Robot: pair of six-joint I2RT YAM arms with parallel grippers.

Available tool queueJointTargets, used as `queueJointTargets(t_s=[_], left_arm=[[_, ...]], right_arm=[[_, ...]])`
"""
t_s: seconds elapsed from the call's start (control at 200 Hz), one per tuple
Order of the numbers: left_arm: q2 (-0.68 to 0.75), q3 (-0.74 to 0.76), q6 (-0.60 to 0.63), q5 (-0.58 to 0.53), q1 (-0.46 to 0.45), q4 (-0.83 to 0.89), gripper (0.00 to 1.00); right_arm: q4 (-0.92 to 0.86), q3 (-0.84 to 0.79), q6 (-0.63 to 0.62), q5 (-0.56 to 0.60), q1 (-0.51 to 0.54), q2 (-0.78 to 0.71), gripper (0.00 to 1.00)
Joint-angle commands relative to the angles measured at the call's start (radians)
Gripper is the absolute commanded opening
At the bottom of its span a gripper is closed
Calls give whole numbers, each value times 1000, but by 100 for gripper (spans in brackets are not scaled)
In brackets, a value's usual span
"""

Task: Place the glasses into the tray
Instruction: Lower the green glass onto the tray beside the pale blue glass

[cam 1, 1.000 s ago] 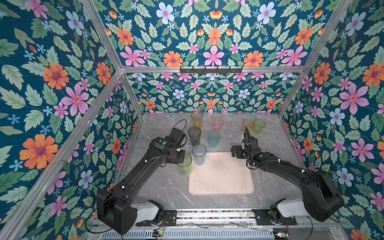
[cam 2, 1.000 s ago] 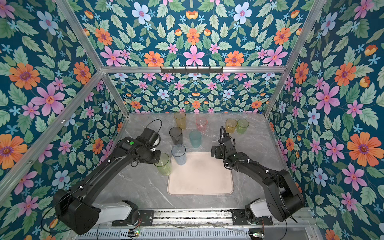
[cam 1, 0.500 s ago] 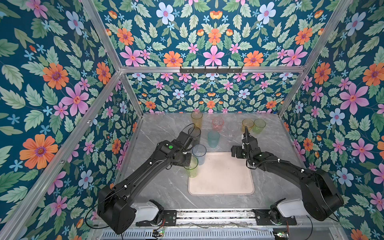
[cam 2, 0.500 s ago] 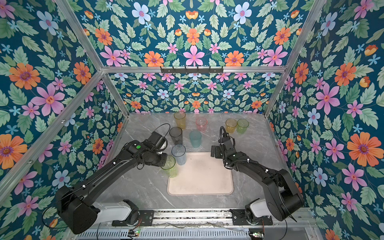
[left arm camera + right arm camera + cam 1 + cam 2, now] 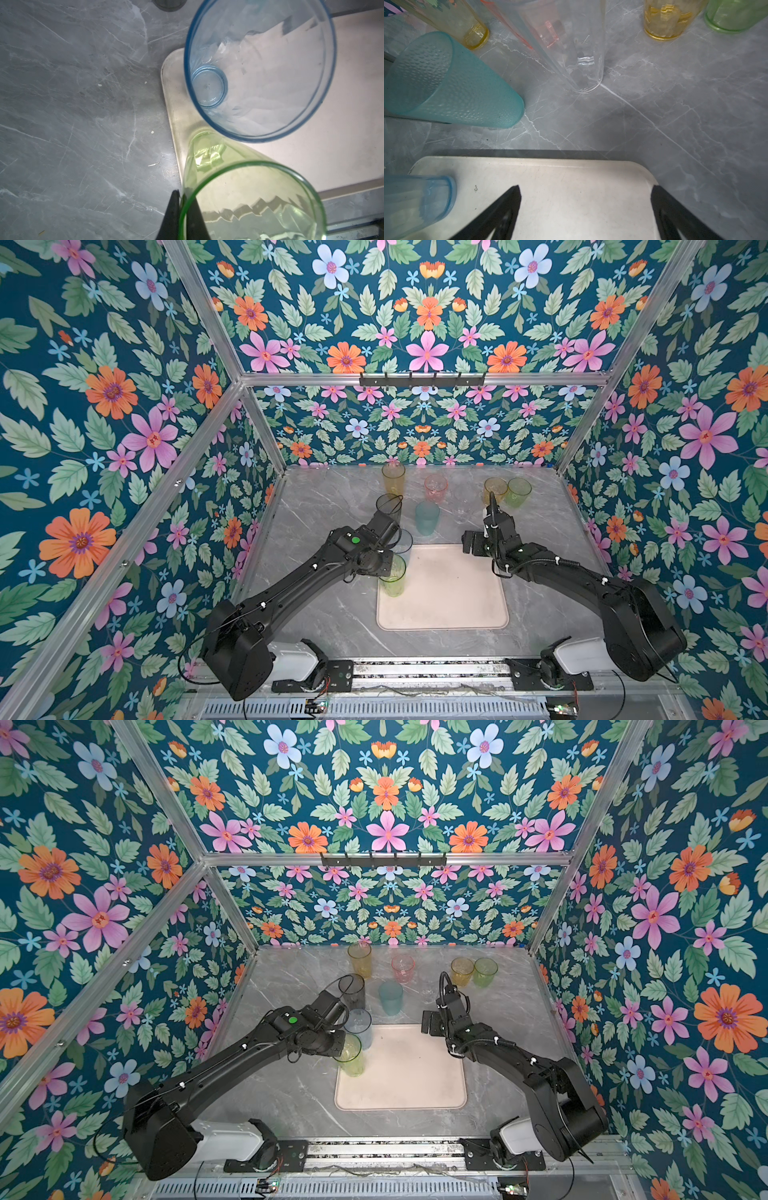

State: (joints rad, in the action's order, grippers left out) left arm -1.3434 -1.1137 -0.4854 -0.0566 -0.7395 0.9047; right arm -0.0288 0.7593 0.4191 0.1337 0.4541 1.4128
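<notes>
So far, you had little of the job done: the blue-grey glass [image 5: 358, 1025] stood upright in the far left corner of the tray [image 5: 449, 614], and the yellow-green glass [image 5: 393, 583] was at the tray's left edge, just beside it. Its base looked to be over or on the tray floor, though I could not tell whether it had touched down. Seven were left on the marble table [image 5: 332, 614] beyond the tray: the smoky dark glass [image 5: 388, 506], the tall amber glass [image 5: 393, 479], the pink glass [image 5: 435, 487], the clear glass [image 5: 583, 62], the teal glass [image 5: 427, 517], the short amber glass [image 5: 494, 489] and the short green glass [image 5: 518, 491]. Your left gripper [image 5: 184, 209] pointed down with its fingers pinched together on the yellow-green glass's rim wall, one inside and one outside, the arm stretched diagonally from its base. Your right gripper [image 5: 585, 191] hovered empty over the tray's far right corner, jaws wide apart, facing the clear glass.
</notes>
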Motion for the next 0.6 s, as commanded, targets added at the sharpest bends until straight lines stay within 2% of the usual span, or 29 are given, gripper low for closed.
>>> queueJointTargets(t_s=[0.0, 0.595], left_arm=[[-9, -4, -22, -27, -10, -24, 0], [-45, -31, -29, -54, -42, -27, 0]], right_arm=[[-8, 6, 7, 8, 1, 2, 99], [-11, 7, 7, 10, 0, -2, 99]])
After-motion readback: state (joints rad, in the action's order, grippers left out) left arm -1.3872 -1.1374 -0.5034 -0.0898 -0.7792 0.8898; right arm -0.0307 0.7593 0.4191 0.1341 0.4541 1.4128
